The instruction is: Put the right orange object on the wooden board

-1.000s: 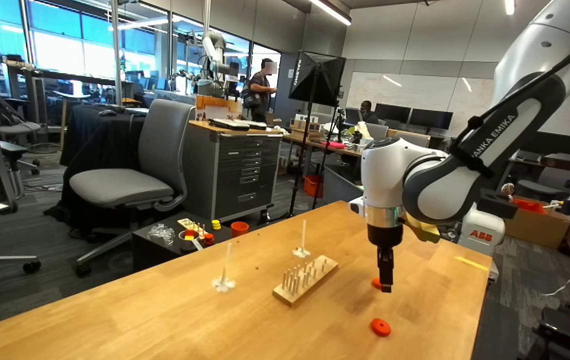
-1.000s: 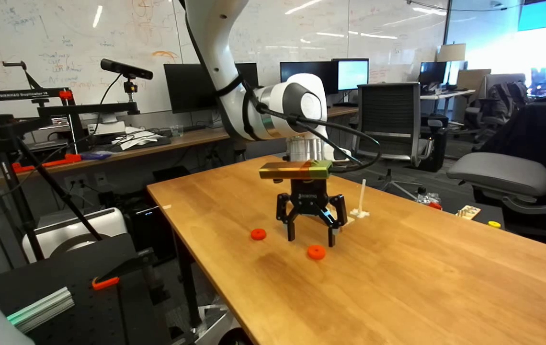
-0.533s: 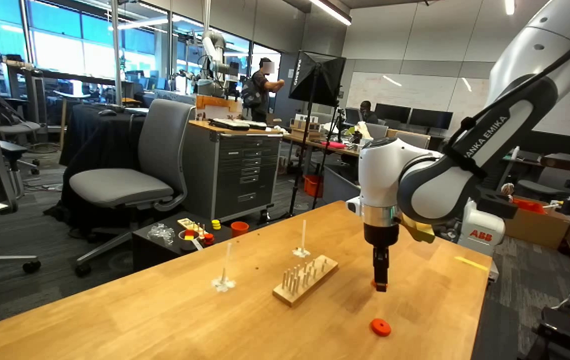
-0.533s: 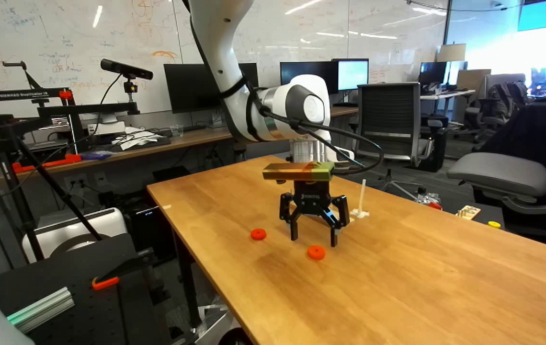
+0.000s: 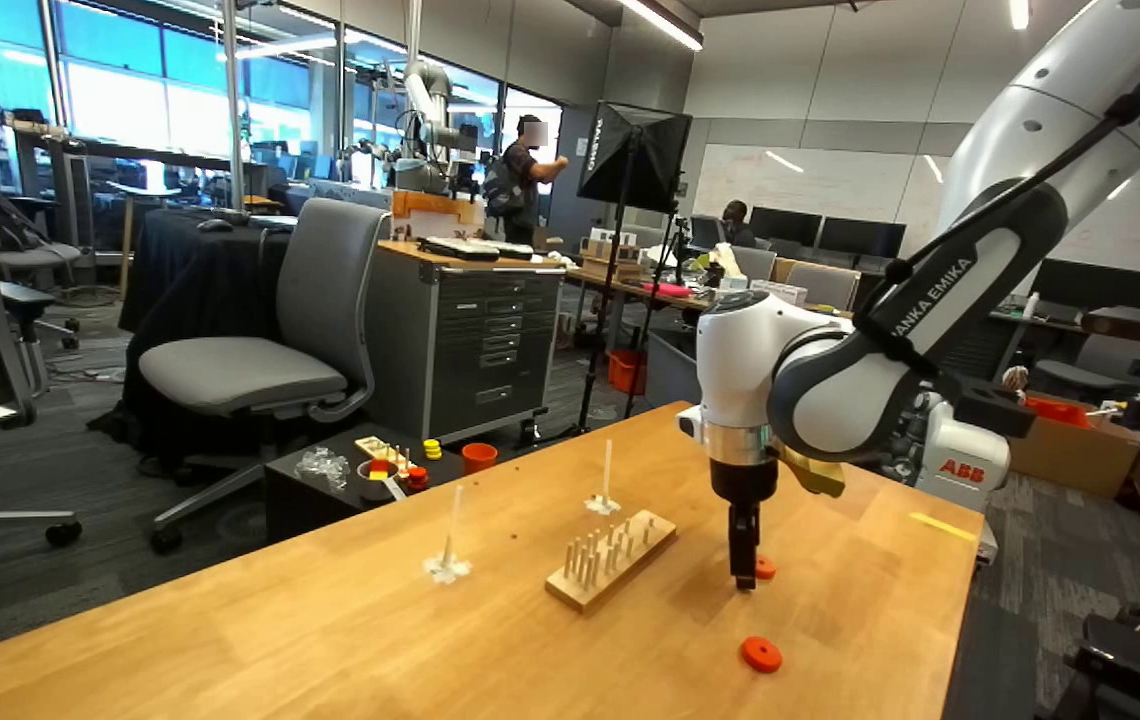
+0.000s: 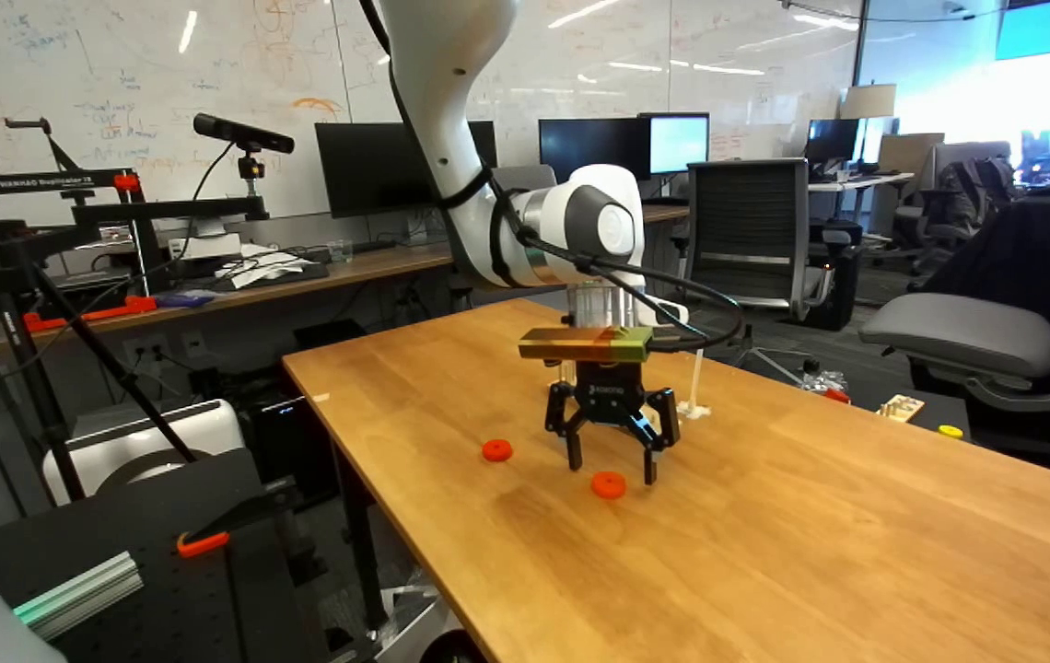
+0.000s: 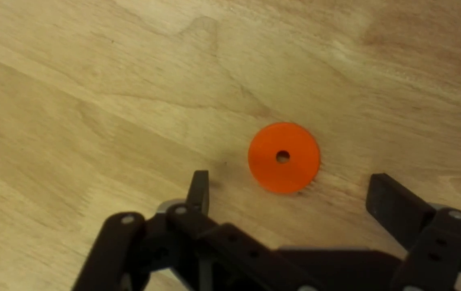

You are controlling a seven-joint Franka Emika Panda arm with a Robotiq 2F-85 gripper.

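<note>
The right orange object is a flat orange-red disc with a centre hole, lying on the table in both exterior views (image 5: 761, 655) (image 6: 609, 485) and the wrist view (image 7: 284, 137). A near-identical orange disc (image 6: 497, 450) lies apart from it, in full view in both exterior views (image 5: 765, 568). The wooden board (image 5: 585, 590) is a pale slab with upright pegs; the arm mostly hides it in an exterior view. My gripper (image 5: 745, 584) (image 6: 612, 475) (image 7: 290, 175) is open and empty just above the table. In the wrist view the right disc lies slightly ahead of the fingertips, touching neither.
Two thin upright rods (image 5: 608, 475) (image 5: 452, 530) stand on the table beyond the board; one also shows in an exterior view (image 6: 696, 378). A yellow tape strip (image 5: 940, 527) lies near a table corner. A black side box (image 5: 330, 515) with small parts stands past the table edge.
My gripper has come lower and shifted, left in an exterior view and right in an exterior view, closer to the right disc. It stays open. Both discs and the board have not moved.
</note>
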